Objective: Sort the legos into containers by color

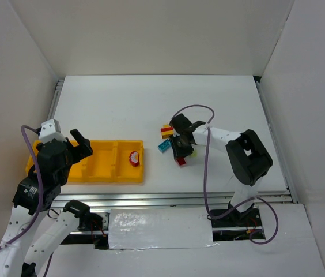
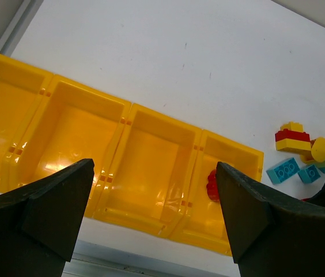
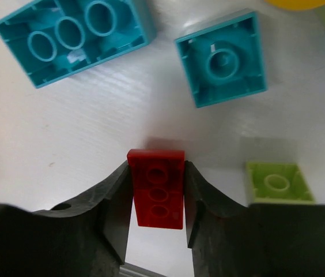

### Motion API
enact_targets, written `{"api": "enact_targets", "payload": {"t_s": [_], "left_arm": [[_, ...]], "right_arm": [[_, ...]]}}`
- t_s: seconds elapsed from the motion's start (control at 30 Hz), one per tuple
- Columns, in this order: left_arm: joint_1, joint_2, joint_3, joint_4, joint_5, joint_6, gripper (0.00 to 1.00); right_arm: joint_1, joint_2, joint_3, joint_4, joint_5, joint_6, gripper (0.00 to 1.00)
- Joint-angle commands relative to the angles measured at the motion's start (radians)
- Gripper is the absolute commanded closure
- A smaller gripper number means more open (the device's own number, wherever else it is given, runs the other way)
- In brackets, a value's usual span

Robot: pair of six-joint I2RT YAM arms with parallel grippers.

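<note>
My right gripper (image 3: 157, 168) is shut on a small red lego (image 3: 157, 193) lying underside up on the white table, one finger against each long side. Around it lie two teal legos (image 3: 73, 37) (image 3: 221, 60) and a light green one (image 3: 278, 183), all underside up. From above, the right gripper (image 1: 181, 156) points down into the lego cluster, with a red-and-yellow stack (image 1: 166, 131) and a teal lego (image 1: 163, 146) beside it. The yellow four-compartment containers tray (image 1: 116, 176) holds one red lego (image 1: 133, 157) at its right end. My left gripper (image 2: 154, 173) hovers open above the tray (image 2: 128, 118), holding nothing.
White walls enclose the table at the back and on both sides. A metal rail runs along the near edge (image 1: 180, 199). The right arm's purple cable (image 1: 204, 173) loops over the table beside the legos.
</note>
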Motion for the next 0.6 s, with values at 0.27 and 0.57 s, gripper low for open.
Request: {"api": "enact_targets", "payload": {"t_s": [0.27,0.57], "left_arm": [[0.005,-0.009,0.000,0.035,-0.011,0.019,0.00],[0.005,-0.009,0.001,0.027,-0.022,0.011,0.00]], "right_arm": [[0.222,-0.168,0.193,0.031,0.115,0.229,1.00],[0.331,-0.063,0.346,0.211,0.101,0.449,1.00]]}}
